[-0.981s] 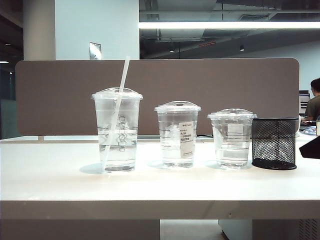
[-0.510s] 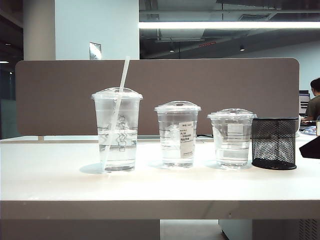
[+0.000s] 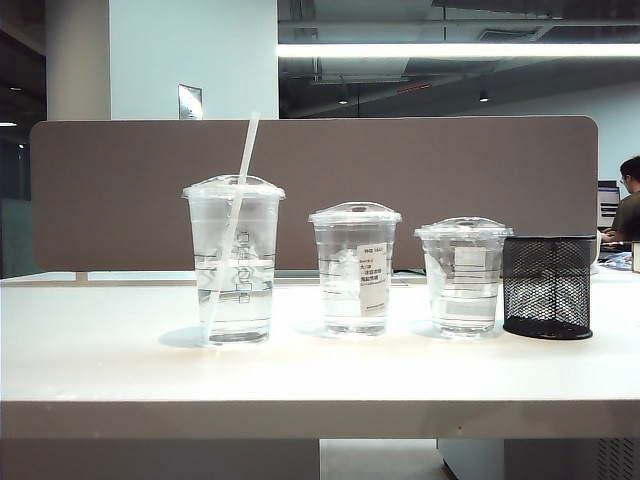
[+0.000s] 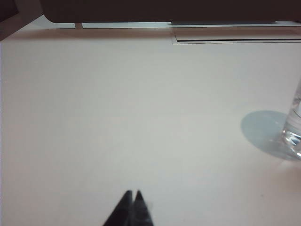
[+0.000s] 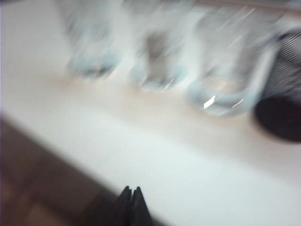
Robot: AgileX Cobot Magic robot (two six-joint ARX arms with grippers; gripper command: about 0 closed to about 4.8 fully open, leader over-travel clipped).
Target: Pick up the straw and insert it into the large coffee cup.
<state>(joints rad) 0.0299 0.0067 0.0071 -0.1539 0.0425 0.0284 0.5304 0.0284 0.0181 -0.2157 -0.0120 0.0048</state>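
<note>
The straw (image 3: 246, 150) stands slanted through the domed lid of the large coffee cup (image 3: 234, 262), its lower end down in the water, at the left of the row in the exterior view. Neither gripper shows in that view. In the left wrist view my left gripper (image 4: 132, 193) is shut with nothing in it, over bare table well away from a clear cup's base (image 4: 294, 134). In the blurred right wrist view my right gripper (image 5: 131, 189) is shut and holds nothing, near the table's edge and short of the row of cups (image 5: 155, 52).
A mid-height cup with a white label (image 3: 355, 268) and a short cup (image 3: 463, 275) stand right of the large one. A black mesh holder (image 3: 548, 286) is at the far right. A brown partition (image 3: 400, 170) closes off the back of the white table (image 3: 320, 370).
The dark part of the right arm at the exterior view's right edge has gone out of that view. Cups and straw have not moved.
</note>
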